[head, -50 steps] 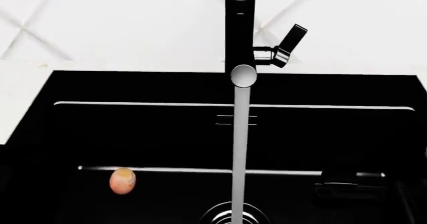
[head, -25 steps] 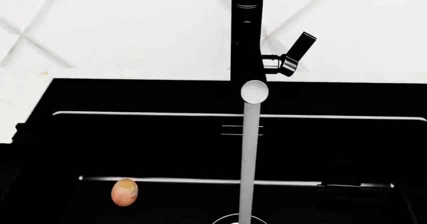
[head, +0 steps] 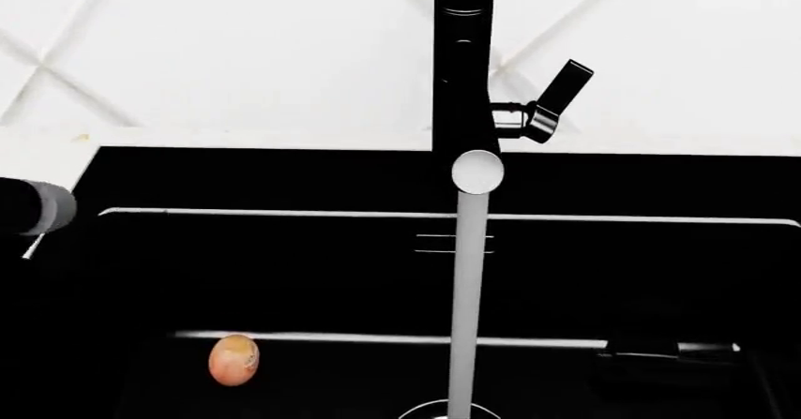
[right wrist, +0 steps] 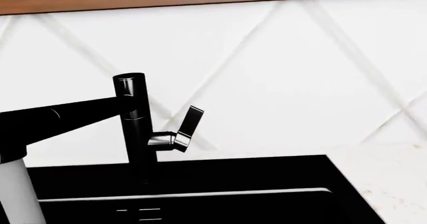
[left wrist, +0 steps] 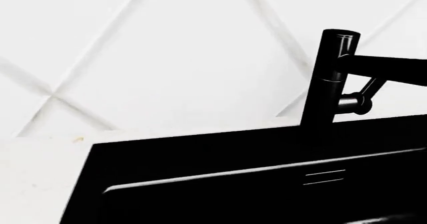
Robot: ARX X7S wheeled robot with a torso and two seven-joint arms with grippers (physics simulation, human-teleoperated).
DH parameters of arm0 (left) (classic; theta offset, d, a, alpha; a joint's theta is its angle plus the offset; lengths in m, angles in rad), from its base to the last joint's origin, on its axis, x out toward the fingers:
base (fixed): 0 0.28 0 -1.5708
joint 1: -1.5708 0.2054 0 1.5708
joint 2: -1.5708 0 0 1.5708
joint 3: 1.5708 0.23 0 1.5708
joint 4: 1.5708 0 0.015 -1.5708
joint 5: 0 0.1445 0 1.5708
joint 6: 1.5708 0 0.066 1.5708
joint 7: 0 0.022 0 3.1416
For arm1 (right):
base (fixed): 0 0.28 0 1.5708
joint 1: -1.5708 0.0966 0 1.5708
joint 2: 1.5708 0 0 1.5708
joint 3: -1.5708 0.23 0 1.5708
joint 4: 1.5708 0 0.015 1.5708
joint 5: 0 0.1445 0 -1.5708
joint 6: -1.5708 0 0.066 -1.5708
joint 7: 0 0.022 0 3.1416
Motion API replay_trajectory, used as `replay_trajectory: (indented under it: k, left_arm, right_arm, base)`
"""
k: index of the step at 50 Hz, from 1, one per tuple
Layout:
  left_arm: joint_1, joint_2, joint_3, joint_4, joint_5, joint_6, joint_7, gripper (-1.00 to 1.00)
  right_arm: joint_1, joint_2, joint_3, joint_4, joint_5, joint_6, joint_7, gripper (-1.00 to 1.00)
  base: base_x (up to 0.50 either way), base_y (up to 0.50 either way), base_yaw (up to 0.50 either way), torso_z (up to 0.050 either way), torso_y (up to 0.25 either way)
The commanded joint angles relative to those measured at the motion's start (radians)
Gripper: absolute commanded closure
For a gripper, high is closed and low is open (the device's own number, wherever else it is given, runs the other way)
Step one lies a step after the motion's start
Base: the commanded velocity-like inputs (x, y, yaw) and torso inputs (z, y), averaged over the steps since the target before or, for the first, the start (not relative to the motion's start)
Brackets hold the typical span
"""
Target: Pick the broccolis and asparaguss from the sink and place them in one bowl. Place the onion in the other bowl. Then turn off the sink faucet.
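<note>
Pale tan round onion point(head: 233, 359) sits lower left in black sink point(head: 250, 171), left of running water point(head: 466, 306). Angled black faucet lever point(head: 558, 97) open, upper centre. One gripper end at left edge; state unknown.

One onion point(head: 233, 359) in one black sink point(head: 313, 269), one black faucet point(head: 463, 72) with one lever handle point(head: 557, 89), one stream of water point(head: 466, 306), one arm end point(head: 32, 208) at the left edge
</note>
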Motion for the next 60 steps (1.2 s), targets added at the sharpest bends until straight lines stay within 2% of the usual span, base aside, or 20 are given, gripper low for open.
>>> replay_trajectory:
  k: [1, 8, 14, 19, 27, 28, 33, 36, 39, 50, 54, 60]
  left_arm:
    - [-0.123, 0.146, 0.086, -0.135, -0.116, -0.134, -0.071, -1.0]
    - [-0.191, 0.27, 0.134, -0.288, -0.138, -0.185, -0.118, -1.0]
    - [-0.206, 0.334, 0.19, -0.404, -0.092, -0.197, -0.05, -1.0]
    - [-0.192, 0.381, 0.208, -0.505, -0.07, -0.179, -0.049, -1.0]
    - [-0.243, 0.455, 0.243, -0.715, -0.012, -0.16, 0.056, -1.0]
    - [-0.26, 0.456, 0.288, -0.717, 0.047, -0.158, 0.079, -1.0]
    - [-0.265, 0.497, 0.317, -0.84, 0.109, -0.118, 0.121, -1.0]
    - [-0.306, 0.525, 0.37, -0.927, 0.22, -0.047, 0.182, -1.0]
    - [-0.325, 0.564, 0.364, -1.022, 0.22, -0.048, 0.183, -1.0]
    - [-0.412, 0.756, 0.381, -1.505, 0.263, 0.002, 0.328, -1.0]
    - [-0.419, 0.786, 0.397, -1.586, 0.281, 0.036, 0.359, -1.0]
    - [-0.434, 0.79, 0.425, -1.615, 0.269, 0.067, 0.357, -1.0]
  right_arm:
    - [-0.022, -0.012, 0.005, 0.01, -0.008, -0.016, -0.013, -1.0]
    - [-0.022, -0.02, 0.002, 0.012, -0.011, -0.02, -0.019, -1.0]
    - [-0.027, -0.025, 0.002, 0.011, -0.017, -0.024, -0.021, -1.0]
    - [-0.038, -0.028, 0.005, 0.01, -0.022, -0.032, -0.025, -1.0]
    - [-0.055, -0.023, 0.016, 0.008, -0.019, -0.037, -0.025, -1.0]
    - [-0.055, -0.023, 0.016, 0.008, -0.019, -0.037, -0.025, -1.0]
    - [-0.053, -0.028, 0.009, 0.01, -0.024, -0.037, -0.03, -1.0]
    - [-0.06, -0.035, 0.008, 0.015, -0.033, -0.042, -0.034, -1.0]
    - [-0.064, -0.036, 0.007, 0.014, -0.034, -0.043, -0.035, -1.0]
    - [-0.093, -0.04, 0.021, 0.014, -0.041, -0.059, -0.041, -1.0]
    - [-0.116, -0.037, 0.033, 0.009, -0.043, -0.068, -0.042, -1.0]
    - [-0.133, -0.038, 0.042, 0.0, -0.045, -0.075, -0.04, -1.0]
  base:
    - [0.0, 0.0, 0.0, 0.0, 0.0]
    - [0.0, 0.0, 0.0, 0.0, 0.0]
    - [0.0, 0.0, 0.0, 0.0, 0.0]
    - [0.0, 0.0, 0.0, 0.0, 0.0]
    - [0.0, 0.0, 0.0, 0.0, 0.0]
    - [0.0, 0.0, 0.0, 0.0, 0.0]
    - [0.0, 0.0, 0.0, 0.0, 0.0]
    - [0.0, 0.0, 0.0, 0.0, 0.0]
    - [0.0, 0.0, 0.0, 0.0, 0.0]
    - [0.0, 0.0, 0.0, 0.0, 0.0]
    - [0.0, 0.0, 0.0, 0.0, 0.0]
    - [0.0, 0.0, 0.0, 0.0, 0.0]
